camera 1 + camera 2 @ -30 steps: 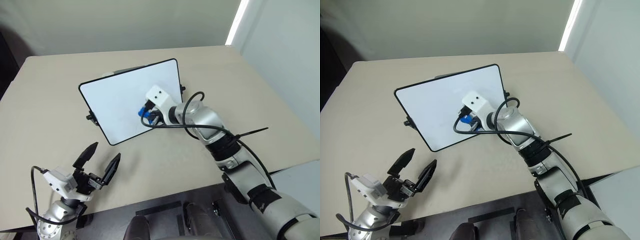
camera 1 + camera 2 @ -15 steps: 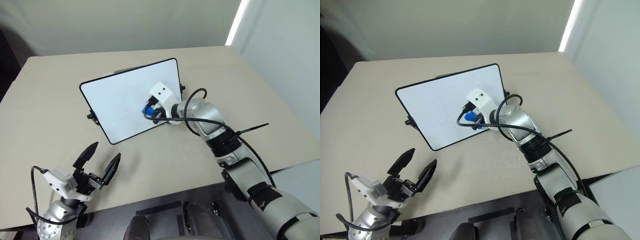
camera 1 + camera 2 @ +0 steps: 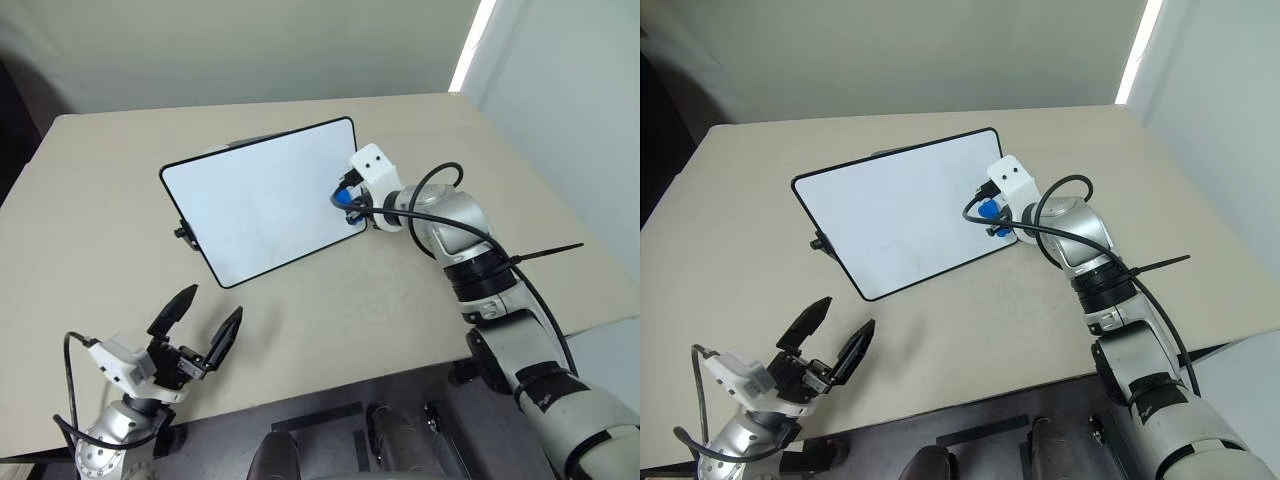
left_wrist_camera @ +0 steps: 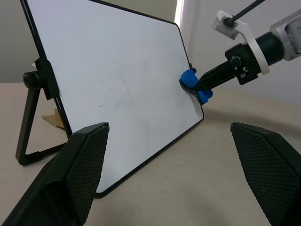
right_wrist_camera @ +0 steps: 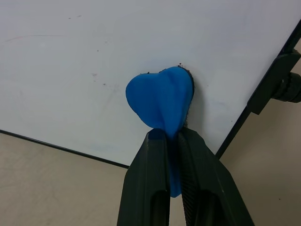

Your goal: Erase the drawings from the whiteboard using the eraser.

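The small bright blue eraser (image 5: 162, 100) is pressed against the white black-framed whiteboard (image 3: 250, 200) near its right edge, clamped between the black fingers of the right hand (image 5: 170, 141). A second ago it was held nearer the board's middle. The board stands tilted on the beige surface (image 3: 90, 230). The left hand (image 3: 195, 325) hovers with fingers spread apart, unmoved.

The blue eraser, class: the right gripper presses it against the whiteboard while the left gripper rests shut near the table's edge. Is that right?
One error: the left gripper is open, fingers spread, as the left eye view shows. The right gripper does press the blue eraser against the whiteboard.
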Controlling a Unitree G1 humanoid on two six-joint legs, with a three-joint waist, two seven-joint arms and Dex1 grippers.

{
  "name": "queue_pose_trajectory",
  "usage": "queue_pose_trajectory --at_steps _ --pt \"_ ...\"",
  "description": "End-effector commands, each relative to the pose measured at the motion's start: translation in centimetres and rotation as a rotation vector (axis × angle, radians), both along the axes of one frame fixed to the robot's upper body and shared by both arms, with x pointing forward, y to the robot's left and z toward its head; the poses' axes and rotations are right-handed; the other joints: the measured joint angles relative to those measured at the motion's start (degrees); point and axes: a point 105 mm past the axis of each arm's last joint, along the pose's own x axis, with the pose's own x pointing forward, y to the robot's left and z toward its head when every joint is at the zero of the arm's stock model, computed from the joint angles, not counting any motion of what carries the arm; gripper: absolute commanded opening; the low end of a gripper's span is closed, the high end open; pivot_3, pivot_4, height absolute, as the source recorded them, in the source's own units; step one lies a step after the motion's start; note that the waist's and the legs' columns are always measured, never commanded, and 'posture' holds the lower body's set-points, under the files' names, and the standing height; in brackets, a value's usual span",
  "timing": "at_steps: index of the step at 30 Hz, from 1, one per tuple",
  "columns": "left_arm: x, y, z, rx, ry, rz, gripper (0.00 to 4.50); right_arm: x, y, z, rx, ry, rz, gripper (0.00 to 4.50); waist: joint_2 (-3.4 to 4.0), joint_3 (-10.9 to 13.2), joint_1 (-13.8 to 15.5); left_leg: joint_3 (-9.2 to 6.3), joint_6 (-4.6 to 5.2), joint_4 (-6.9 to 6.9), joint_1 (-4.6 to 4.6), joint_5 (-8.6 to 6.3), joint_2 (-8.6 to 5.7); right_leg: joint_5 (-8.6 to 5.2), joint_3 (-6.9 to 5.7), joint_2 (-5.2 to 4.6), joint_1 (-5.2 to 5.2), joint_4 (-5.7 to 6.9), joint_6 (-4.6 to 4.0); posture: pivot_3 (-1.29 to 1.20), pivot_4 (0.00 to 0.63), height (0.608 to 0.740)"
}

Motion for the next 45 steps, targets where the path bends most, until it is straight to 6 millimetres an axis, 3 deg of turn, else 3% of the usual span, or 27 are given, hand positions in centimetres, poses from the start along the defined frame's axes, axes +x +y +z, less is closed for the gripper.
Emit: queue_pose_trajectory --at_steps 1,10,21,27,36,45 --pt "-0.3 -0.7 1.0 0.008 -0.045 -0.023 4.50 -0.8 1.5 1.6 0.032 -0.060 0.049 0.18 0.00 0.0 -0.1 0.01 0.00 0.00 0.00 0.00 0.00 0.00 0.00 0.00 0.00 -0.01 0.00 0.00 0.150 0.740" --pt "-0.6 -1.6 1.1 0.007 -0.048 -0.041 4.50 -3.2 7.0 1.5 0.027 -0.066 0.210 0.18 0.01 0.0 -0.4 -0.04 0.06 -0.18 0.01 0.01 0.01 -0.04 0.01 0.05 -0.14 0.03 0.09 0.00 0.150 0.740" --pt "-0.4 -0.8 1.0 0.002 -0.040 -0.014 4.50 -3.8 8.9 2.0 0.042 -0.065 0.282 0.18 0.01 0.0 -0.4 -0.03 0.05 -0.24 -0.02 0.01 0.01 -0.04 0.01 0.05 -0.22 0.03 0.08 0.00 0.150 0.740" --pt "-0.5 -0.7 1.0 0.001 -0.039 -0.013 4.50 -3.8 11.0 3.2 0.065 -0.082 0.318 0.18 0.02 0.0 -0.9 -0.03 0.05 -0.28 0.01 0.01 0.02 -0.03 0.02 0.05 -0.36 0.18 0.10 0.00 0.150 0.740" --pt "-0.3 -0.1 1.0 0.001 -0.038 0.002 4.50 -1.3 6.1 0.4 0.025 0.004 0.149 0.18 0.00 0.0 -0.4 -0.06 0.08 -0.14 0.05 0.03 0.03 0.04 0.00 0.07 -0.15 0.19 -0.02 0.00 0.150 0.740" --pt "-0.5 -0.8 1.0 0.001 -0.039 -0.025 4.50 0.3 -0.7 -2.1 -0.020 0.076 -0.088 0.18 0.01 0.0 -0.1 0.02 0.09 0.10 0.03 0.10 0.03 0.26 -0.01 0.08 -0.01 0.19 -0.38 0.00 0.150 0.740"
